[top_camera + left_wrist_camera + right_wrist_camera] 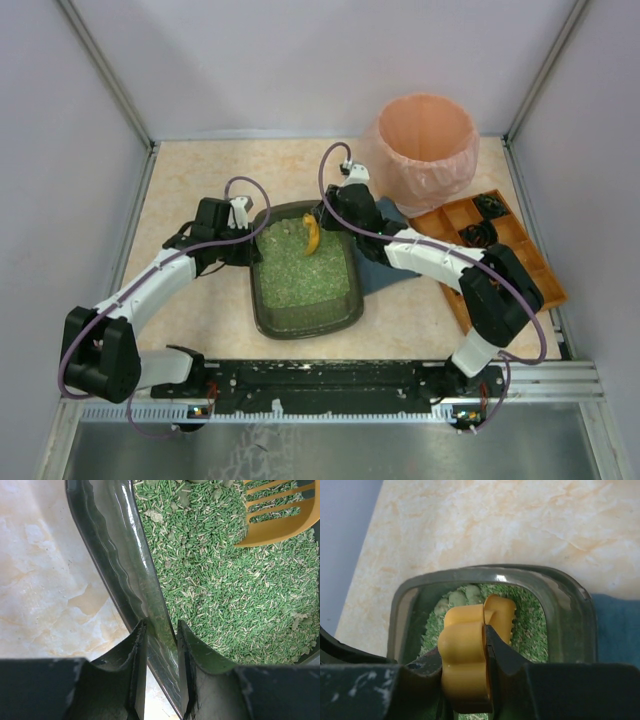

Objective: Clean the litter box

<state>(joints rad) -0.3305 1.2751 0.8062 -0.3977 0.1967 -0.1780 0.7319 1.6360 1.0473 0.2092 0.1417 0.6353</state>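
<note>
Litter box [303,326]: it is set in the middle of the table, between the two arms, with its short ends pointing near and far.
Table [190,190]: a wide strip of pale, stone-look top is seen between the grey left wall [60,150] and the box's left edge.
Left gripper [160,632]: the fingers are almost closed and pinched on the box's left rim, one outside and one inside over the litter.
Box shape: it is made of dark, smooth, shiny plastic, with round corners and a raised rim with a wavy lip.
Litter [240,590]: small green sticks are mixed with pale ones, and a few grey-green lumps are seen at the far end.
Scoop [470,645]: it is yellow-orange plastic with long slots, held over the far end of the box.
Right gripper [465,655]: the fingers are squeezed tight on the scoop's thick handle.
Blue cloth [385,262]: soft and flat, it is laid just beside the box's right edge.
Pink bin [430,160]: it is round, lined with a thin crinkly bag, and stands at the back right.
Orange tray [540,270]: it is split into square parts, sits close to the right wall, and is partly covered by the right arm.
</note>
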